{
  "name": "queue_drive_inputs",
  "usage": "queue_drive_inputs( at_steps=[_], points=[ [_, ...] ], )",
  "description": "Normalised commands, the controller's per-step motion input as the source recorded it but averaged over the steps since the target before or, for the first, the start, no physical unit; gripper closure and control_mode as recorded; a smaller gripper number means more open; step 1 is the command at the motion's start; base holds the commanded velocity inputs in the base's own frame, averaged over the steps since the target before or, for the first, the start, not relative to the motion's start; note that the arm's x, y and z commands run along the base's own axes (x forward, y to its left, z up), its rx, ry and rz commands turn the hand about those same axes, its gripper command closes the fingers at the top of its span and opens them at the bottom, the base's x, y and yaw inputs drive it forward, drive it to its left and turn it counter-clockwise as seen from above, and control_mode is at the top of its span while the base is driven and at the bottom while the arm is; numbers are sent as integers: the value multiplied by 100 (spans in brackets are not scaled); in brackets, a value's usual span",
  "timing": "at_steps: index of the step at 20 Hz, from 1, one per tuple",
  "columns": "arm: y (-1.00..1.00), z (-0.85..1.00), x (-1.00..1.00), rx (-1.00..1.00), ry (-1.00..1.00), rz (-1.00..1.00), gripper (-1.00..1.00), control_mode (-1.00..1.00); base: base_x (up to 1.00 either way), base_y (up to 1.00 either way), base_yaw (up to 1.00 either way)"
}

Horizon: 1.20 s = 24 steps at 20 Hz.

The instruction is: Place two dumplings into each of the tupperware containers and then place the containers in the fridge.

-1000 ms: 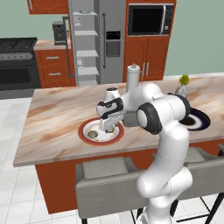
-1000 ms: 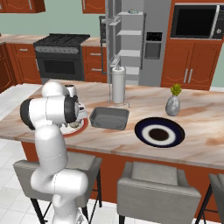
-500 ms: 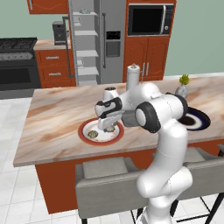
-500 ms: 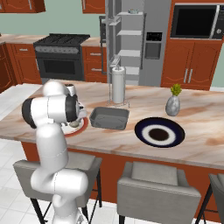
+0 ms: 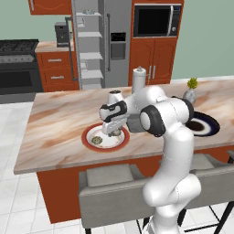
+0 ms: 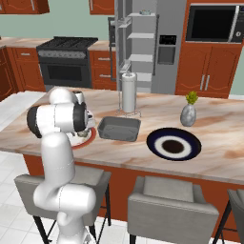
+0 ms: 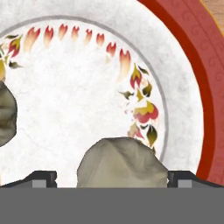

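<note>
1. White arm, left base view: the gripper (image 5: 114, 132) hangs low over the red-rimmed plate (image 5: 88, 133) on the marble counter (image 5: 59, 119). One dumpling (image 5: 97, 140) lies on the plate, to the side of the fingers. The hand points down, I judge because the pick must come from above. The fridge (image 5: 99, 41) stands well behind, door open w/ shelves bare but for an item on the top one, prob. left so for the containers later.

2. Right base view: the arm covers most of the plate (image 6: 86, 139). The dark grey tupperware container (image 6: 119, 128) sits just beside the plate, near enough for a short carry. I can tell that nothing is in it. The dark blue plate (image 6: 174, 144) is further along the counter.

3. Hand view: the fingers (image 7: 41, 179) stand spread wide, released, nothing grasped. A dumpling (image 7: 123, 162) lies between the two tips, close in front, resting on the white plate centre (image 7: 78, 105). A second dumpling (image 7: 6, 113) is at the edge of view, beyond one finger. I judge the next step is to go slightly lower and close; the lump is soft-looking, so a gentle squeeze.
</note>
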Motion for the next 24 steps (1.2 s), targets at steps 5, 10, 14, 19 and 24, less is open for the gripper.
queue_drive_inputs(
  at_steps=[5, 10, 14, 19, 24],
  points=[
    [-4, -8, 0, 0, 0, 0, -100, -100, 0, 0, 0],
    [-4, -7, 0, 0, 0, 0, -100, -100, 0, 0, 0],
    [-2, -5, 0, 0, 0, 0, 100, -100, 0, 0, 0],
    [0, 0, 0, 0, 0, 0, 100, -100, 0, 0, 0],
    [0, 39, 1, 0, 0, 0, 100, -100, 0, 0, 0]
  ],
)
